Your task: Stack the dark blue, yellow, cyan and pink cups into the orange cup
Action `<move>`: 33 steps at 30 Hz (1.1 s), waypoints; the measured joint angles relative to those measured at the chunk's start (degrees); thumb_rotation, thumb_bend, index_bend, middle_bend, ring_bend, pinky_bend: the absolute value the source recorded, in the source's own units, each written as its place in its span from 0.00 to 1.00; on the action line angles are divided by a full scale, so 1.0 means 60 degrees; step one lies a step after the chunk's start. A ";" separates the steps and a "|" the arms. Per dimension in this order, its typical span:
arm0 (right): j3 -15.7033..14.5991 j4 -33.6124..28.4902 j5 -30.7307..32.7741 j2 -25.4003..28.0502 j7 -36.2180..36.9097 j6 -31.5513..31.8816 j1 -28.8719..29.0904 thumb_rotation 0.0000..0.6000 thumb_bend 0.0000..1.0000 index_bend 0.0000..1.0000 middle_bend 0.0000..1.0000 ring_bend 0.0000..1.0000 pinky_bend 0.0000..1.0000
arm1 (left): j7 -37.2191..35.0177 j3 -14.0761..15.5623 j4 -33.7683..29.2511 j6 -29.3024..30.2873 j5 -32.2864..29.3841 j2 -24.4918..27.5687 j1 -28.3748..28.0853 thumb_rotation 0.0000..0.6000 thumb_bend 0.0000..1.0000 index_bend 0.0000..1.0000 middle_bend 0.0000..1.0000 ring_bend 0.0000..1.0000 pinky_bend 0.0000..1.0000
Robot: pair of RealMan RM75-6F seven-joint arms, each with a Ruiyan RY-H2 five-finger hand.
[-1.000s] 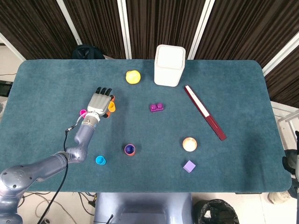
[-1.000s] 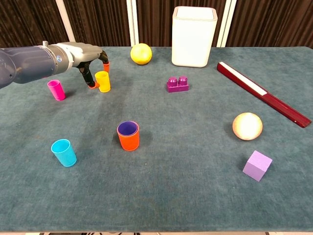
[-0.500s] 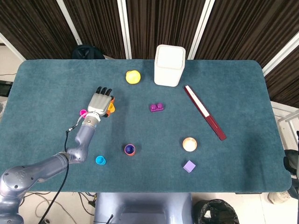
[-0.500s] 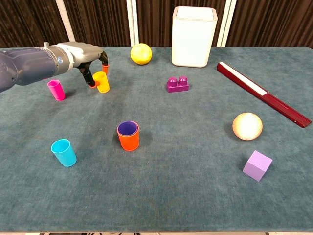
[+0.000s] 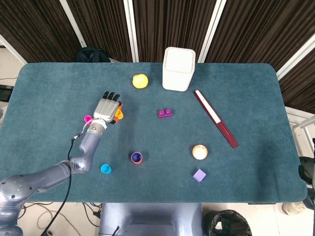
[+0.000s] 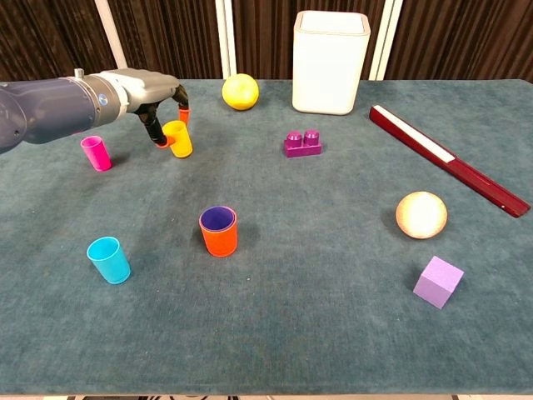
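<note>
Where dark curtains (image 5: 98, 22) hang, teal table (image 5: 246, 88) bears cups (image 6: 218, 231)

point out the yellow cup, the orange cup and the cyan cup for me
yellow cup (image 6: 179, 140), chest view, on its side wall below the rim
orange cup (image 6: 220, 237), chest view, on its orange outer wall
cyan cup (image 6: 111, 262), chest view, on its side wall
</note>
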 measured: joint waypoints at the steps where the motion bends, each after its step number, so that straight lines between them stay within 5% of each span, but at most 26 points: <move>1: -0.0002 -0.0003 -0.0002 0.0001 -0.0003 -0.0006 0.0002 1.00 0.42 0.04 0.00 0.04 0.02 | 0.0018 0.0001 -0.0141 0.0048 0.0050 0.0060 0.0000 1.00 0.35 0.45 0.10 0.00 0.00; 8: -0.0028 -0.0022 -0.0031 0.0011 0.0061 -0.0083 0.0015 1.00 0.42 0.04 0.00 0.04 0.02 | 0.0300 0.0018 -0.2139 0.0667 0.0504 0.0878 0.0046 1.00 0.35 0.44 0.11 0.00 0.00; 21: -0.0005 -0.0023 -0.0032 0.0088 0.0368 -0.0158 -0.0011 1.00 0.42 0.04 0.00 0.04 0.02 | 0.1740 0.0532 -0.7486 0.1908 0.0496 0.3249 0.0306 1.00 0.35 0.45 0.11 0.00 0.00; 33: 0.0031 -0.0147 -0.0154 0.0173 0.0510 0.0032 -0.0075 1.00 0.42 0.04 0.00 0.04 0.02 | 0.2183 0.1040 -0.9183 0.2235 0.0542 0.3789 0.0287 1.00 0.35 0.45 0.11 0.00 0.00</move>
